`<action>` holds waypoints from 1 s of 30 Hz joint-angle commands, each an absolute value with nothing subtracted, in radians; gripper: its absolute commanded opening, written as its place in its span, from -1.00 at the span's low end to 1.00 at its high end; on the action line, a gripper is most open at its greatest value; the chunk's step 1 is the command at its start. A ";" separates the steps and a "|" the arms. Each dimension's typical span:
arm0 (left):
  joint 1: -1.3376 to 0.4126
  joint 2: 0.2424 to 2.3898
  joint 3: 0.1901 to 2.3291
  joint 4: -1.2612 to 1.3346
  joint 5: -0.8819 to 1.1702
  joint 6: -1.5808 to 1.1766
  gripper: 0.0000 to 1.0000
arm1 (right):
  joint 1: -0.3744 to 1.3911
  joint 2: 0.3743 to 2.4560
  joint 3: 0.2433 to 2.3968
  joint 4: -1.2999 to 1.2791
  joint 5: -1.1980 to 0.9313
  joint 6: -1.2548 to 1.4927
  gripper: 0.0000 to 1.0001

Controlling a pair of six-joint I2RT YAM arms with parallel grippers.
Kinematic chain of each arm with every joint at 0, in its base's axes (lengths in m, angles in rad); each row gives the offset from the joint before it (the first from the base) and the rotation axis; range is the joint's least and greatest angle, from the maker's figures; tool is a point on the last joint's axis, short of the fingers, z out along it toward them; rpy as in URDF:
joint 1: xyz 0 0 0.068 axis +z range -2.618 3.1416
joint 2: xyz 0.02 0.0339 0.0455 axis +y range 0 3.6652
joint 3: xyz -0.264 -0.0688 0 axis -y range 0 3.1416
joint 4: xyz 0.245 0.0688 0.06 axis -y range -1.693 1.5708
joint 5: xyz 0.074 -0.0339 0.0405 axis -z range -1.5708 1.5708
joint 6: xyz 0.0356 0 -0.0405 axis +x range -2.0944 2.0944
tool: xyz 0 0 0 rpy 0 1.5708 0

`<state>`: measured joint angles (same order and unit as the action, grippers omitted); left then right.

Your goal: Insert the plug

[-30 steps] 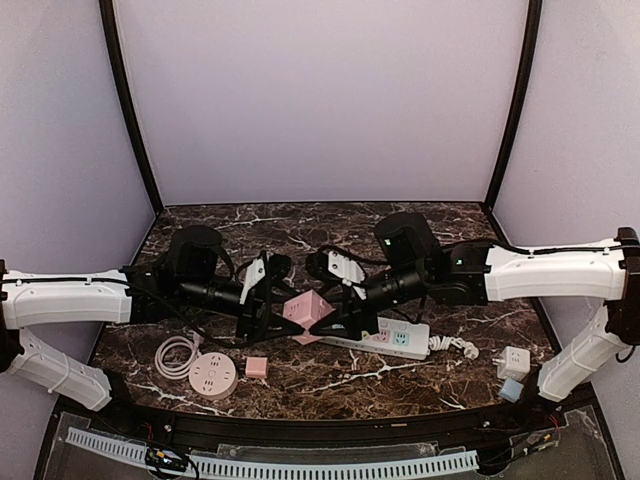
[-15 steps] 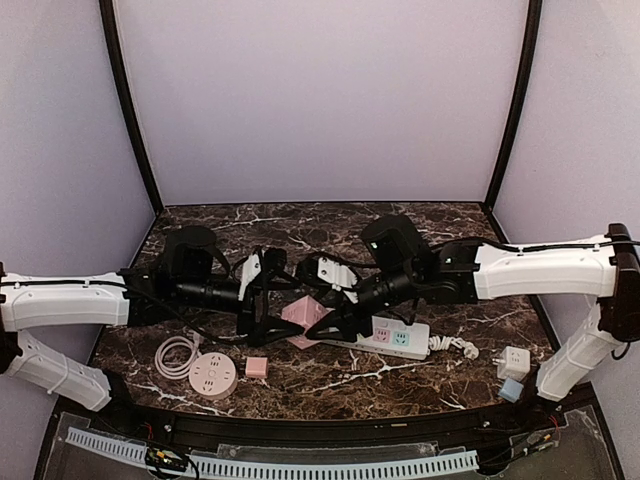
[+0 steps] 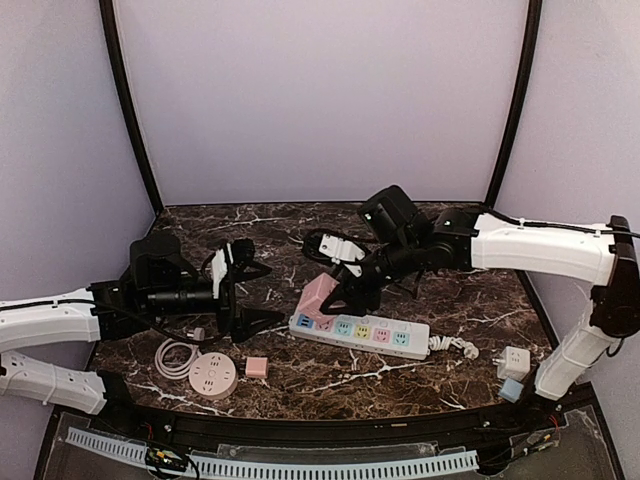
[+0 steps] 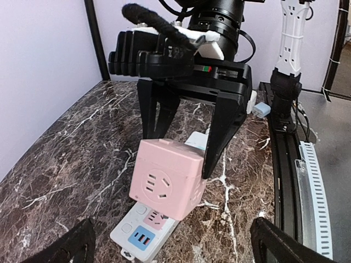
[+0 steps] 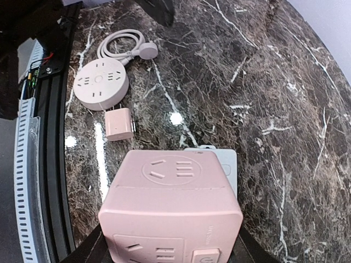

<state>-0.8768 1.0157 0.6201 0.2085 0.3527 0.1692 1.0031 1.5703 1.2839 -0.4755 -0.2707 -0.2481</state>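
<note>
My right gripper (image 3: 325, 298) is shut on a pink cube socket (image 3: 317, 296) and holds it tilted over the left end of the white power strip (image 3: 372, 335). In the left wrist view the cube (image 4: 167, 183) hangs between the right gripper's black fingers (image 4: 222, 137), with its lower edge over the strip's pink socket (image 4: 151, 220). I cannot tell whether they touch. The cube (image 5: 170, 211) fills the right wrist view, with the strip (image 5: 222, 163) behind it. My left gripper (image 3: 256, 295) is open and empty, to the left of the cube.
A round pink socket (image 3: 212, 377), a small pink adapter (image 3: 256, 367) and a coiled white cable (image 3: 174, 355) lie at the front left. A white adapter (image 3: 513, 362) and a blue one (image 3: 510, 389) sit at the front right. The strip's cord (image 3: 455, 345) trails right.
My left arm has drawn back to the left, away from the cube. My right gripper has moved and tilted the cube over the strip's left end.
</note>
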 commanded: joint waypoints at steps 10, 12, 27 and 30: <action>-0.873 1.001 0.586 0.198 -0.136 -0.021 0.97 | 0.954 1.737 1.509 -0.841 -0.077 -0.213 -0.76; -0.874 1.010 0.578 0.209 -0.183 -0.040 0.97 | 0.953 1.770 1.544 -0.885 -0.055 -0.208 -0.76; -0.859 0.967 0.500 0.239 -0.498 -0.073 0.97 | 0.953 1.886 1.678 -1.044 0.026 -0.184 -0.76; -0.832 0.974 0.487 0.247 -0.524 -0.085 0.97 | 0.954 1.893 1.689 -1.049 0.027 -0.179 -0.76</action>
<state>-0.8616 0.9833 0.5117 0.2176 -0.4408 -0.0624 0.9554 1.8778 1.6470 -1.0233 0.0051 -0.1989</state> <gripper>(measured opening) 0.987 0.573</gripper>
